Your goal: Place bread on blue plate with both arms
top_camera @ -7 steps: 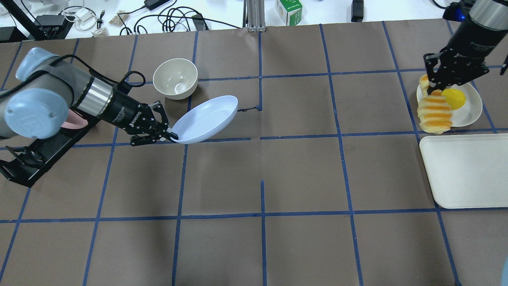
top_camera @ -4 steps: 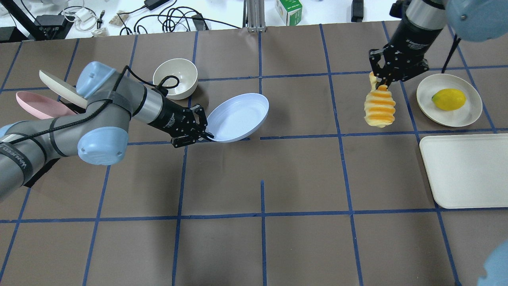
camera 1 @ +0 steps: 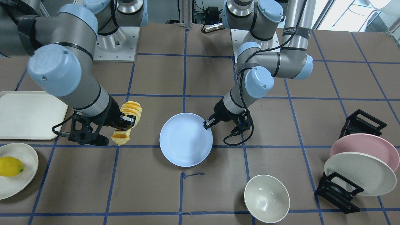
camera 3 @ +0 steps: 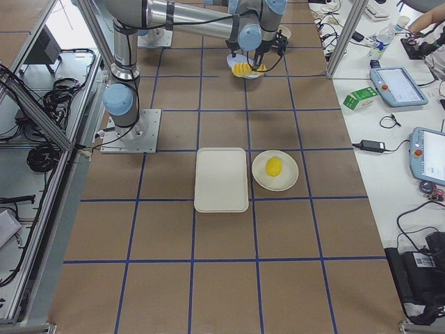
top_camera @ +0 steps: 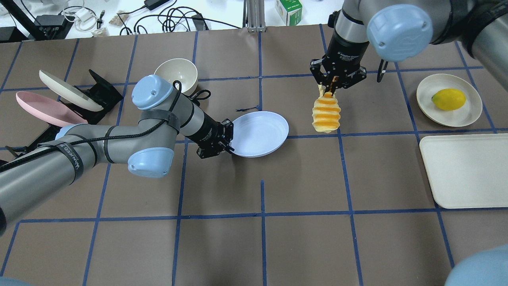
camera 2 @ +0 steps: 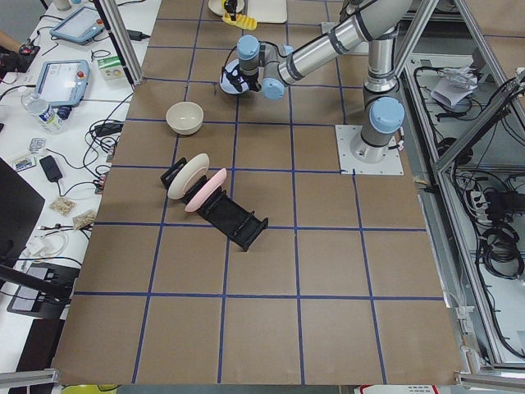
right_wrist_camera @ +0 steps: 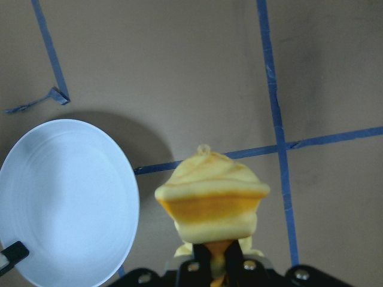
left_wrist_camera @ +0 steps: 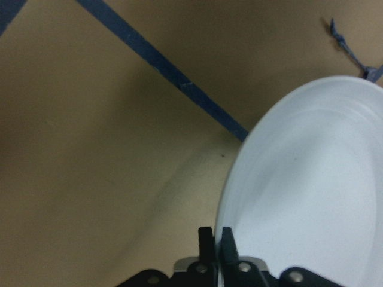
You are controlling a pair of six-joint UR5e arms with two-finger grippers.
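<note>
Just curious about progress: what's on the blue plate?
Nothing: the plate is bare; the left gripper pinches its rim, covering that spot. The bread hangs beside it in the right gripper.

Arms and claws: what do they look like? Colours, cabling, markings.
The left arm and right arm are silver-grey tubes with light blue round joint caps. A black cable runs along the left arm under black straps, one lettered in white. The left claw and right claw are black and two-fingered.
</note>
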